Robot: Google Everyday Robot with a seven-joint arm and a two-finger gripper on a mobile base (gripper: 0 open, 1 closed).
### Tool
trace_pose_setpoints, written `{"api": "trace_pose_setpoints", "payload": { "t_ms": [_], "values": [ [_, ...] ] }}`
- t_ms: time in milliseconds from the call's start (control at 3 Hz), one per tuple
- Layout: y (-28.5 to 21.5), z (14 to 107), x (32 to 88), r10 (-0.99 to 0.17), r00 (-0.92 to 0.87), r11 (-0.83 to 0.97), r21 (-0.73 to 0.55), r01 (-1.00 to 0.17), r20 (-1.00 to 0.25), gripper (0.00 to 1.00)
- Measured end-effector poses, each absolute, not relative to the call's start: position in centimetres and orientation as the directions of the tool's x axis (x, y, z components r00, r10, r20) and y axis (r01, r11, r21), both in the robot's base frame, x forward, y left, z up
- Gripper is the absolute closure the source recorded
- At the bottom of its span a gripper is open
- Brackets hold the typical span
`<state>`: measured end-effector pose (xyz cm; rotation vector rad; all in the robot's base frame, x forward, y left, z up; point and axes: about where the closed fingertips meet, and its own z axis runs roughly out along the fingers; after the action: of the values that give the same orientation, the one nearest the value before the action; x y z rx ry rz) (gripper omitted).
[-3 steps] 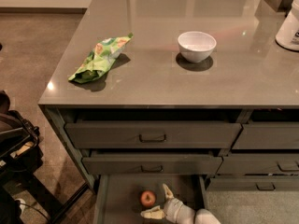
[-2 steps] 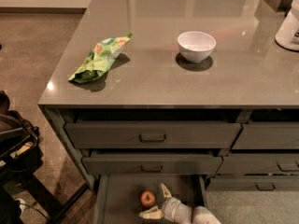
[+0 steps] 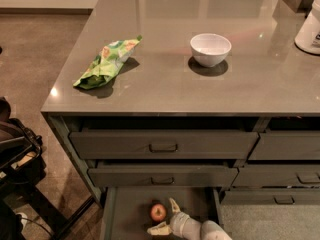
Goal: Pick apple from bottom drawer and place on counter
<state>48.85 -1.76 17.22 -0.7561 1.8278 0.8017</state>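
Peering down over the bench (image 3: 165, 91), I had the gripper (image 3: 161, 218) right down in the bottom drawer (image 3: 127, 211), which stood pulled out beneath the two handled drawers (image 3: 163, 145). The jaws were spread wide, one on the far right side of the apple (image 3: 158, 212) and one on its near side. So the apple lay between them on the drawer floor, and I could not tell whether either one touched it. Up top, a white bowl (image 3: 210, 49) sat upright near the middle of the bench. A crumpled green snack bag (image 3: 107, 63) lay well apart from it, toward the left edge. A white container (image 3: 310, 31) showed at the right edge, cut off by the frame.
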Motion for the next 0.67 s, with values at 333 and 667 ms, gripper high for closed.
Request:
{"api": "trace_pose_setpoints", "payload": {
  "t_ms": [333,667],
  "values": [
    [-0.8,16.2,49.4,-0.150,-0.328,0.597,0.179,-0.782,-0.933,0.00],
    [0.0,15.1,50.0,-0.154,-0.322,0.614,0.165,-0.772,-0.934,0.00]
  ]
}}
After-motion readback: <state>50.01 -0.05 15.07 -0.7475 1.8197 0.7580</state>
